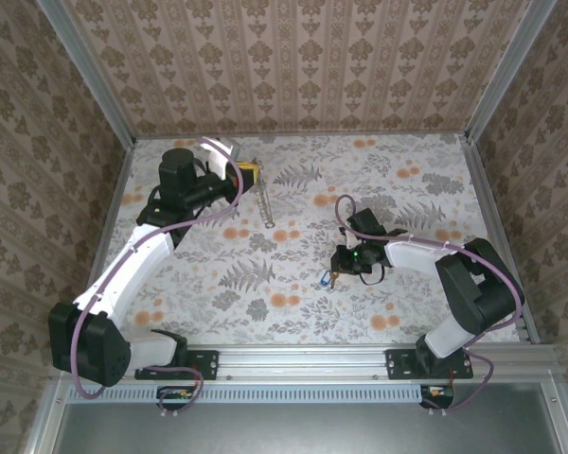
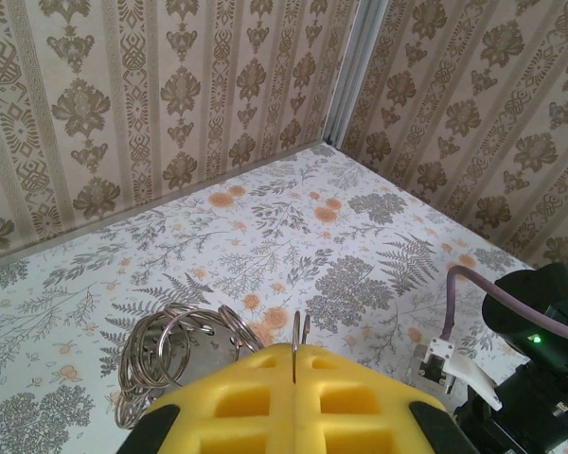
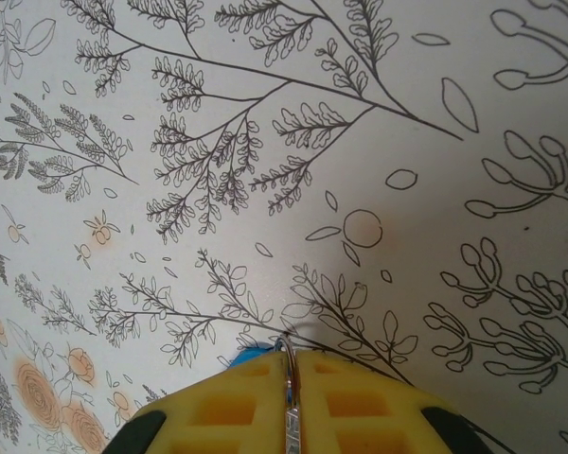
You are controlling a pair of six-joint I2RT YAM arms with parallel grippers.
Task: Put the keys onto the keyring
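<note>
The yellow pads of the right claw (image 3: pixel 290 378) sit closest to the lens in the right wrist view. They are closed edge to edge on a thin metal part, judged to be the ring joining the key (image 3: pixel 250 356) to its blue tag, which protrudes at the left of the pads. This grip sits low over the table (image 1: pixel 388 180), near its middle. Pinching this ring probably leaves the key and tag free.

The left claw (image 2: pixel 295 364) is fully closed, with one thin wire loop of the keyring (image 2: pixel 170 352) clamped upright between its pads. Further metal loops bunch just left of them. In the top view the bunch of metal loops trails from this claw toward the table's middle. Holding the ring by its edge presents it as a fixed target.

Relative position: the key is in the right claw, well apart from the keyring in the left claw. Judged next step: carry the key to the ring.
</note>
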